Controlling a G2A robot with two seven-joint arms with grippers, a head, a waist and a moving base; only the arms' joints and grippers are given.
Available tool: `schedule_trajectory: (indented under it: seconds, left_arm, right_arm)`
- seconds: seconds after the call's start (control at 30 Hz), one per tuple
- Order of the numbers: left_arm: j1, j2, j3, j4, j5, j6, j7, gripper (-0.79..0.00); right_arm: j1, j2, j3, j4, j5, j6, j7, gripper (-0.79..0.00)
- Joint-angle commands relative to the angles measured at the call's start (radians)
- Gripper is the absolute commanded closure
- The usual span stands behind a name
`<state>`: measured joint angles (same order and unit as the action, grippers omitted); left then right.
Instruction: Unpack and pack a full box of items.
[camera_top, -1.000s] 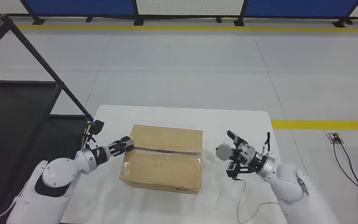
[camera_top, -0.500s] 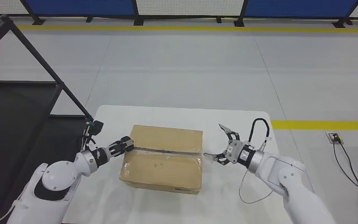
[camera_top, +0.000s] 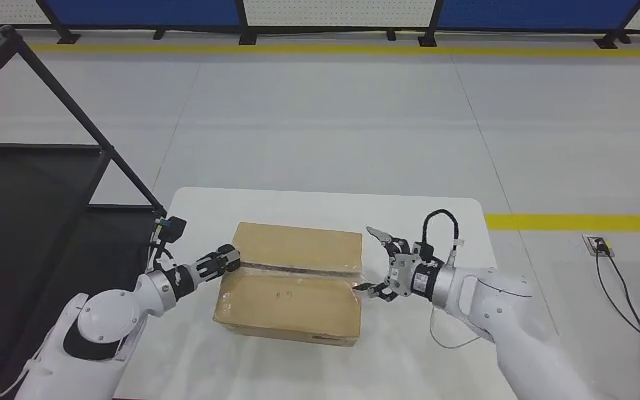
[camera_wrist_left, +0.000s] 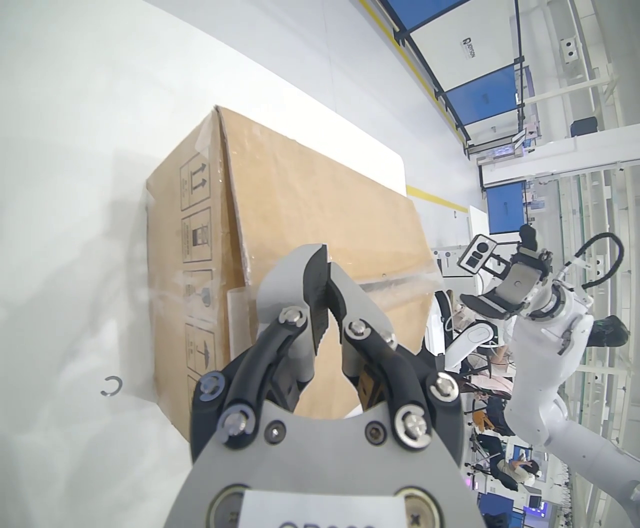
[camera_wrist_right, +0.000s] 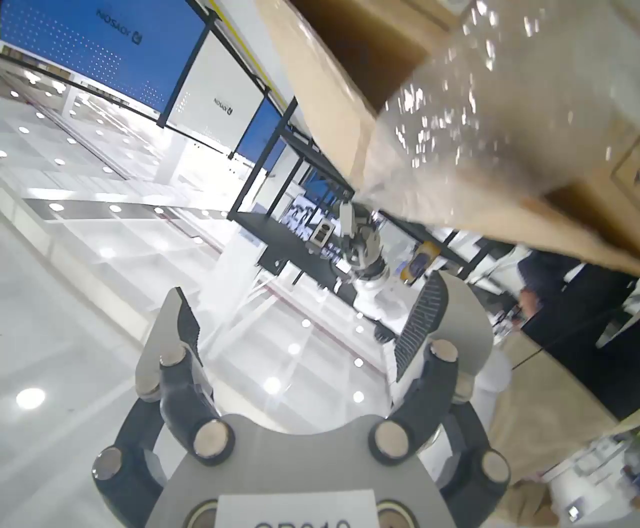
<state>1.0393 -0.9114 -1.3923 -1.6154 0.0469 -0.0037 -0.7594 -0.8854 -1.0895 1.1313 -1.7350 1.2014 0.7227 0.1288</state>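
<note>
Box flanked by right hand, spread wide, and left hand, closed.

White arms; black cable; grey pincer, ribbed black pads

White desk bears one taped cardboard box near its middle, slightly toward the left edge; a small C-shaped ring lies beside it.
</note>
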Motion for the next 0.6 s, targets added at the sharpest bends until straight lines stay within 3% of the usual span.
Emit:
schedule_trajectory:
  seconds: [0.0,0.1,0.27,0.57]
  left_arm:
    - [0.003,0.000,-0.002,-0.004,0.002,0.003,0.001,0.000]
    - [0.007,0.000,-0.005,-0.009,0.004,0.008,0.003,0.000]
    - [0.018,0.000,-0.008,-0.025,0.004,0.014,0.008,0.000]
    - [0.020,-0.001,-0.009,-0.028,0.005,0.016,0.009,0.000]
  right_arm:
    - [0.014,0.004,-0.042,-0.024,-0.173,-0.031,0.085,-0.785]
    - [0.037,0.009,-0.086,-0.023,-0.329,-0.066,0.168,-0.785]
    - [0.106,0.008,-0.133,0.020,-0.420,-0.084,0.341,-0.785]
    - [0.116,0.006,-0.135,0.038,-0.418,-0.091,0.354,-0.785]
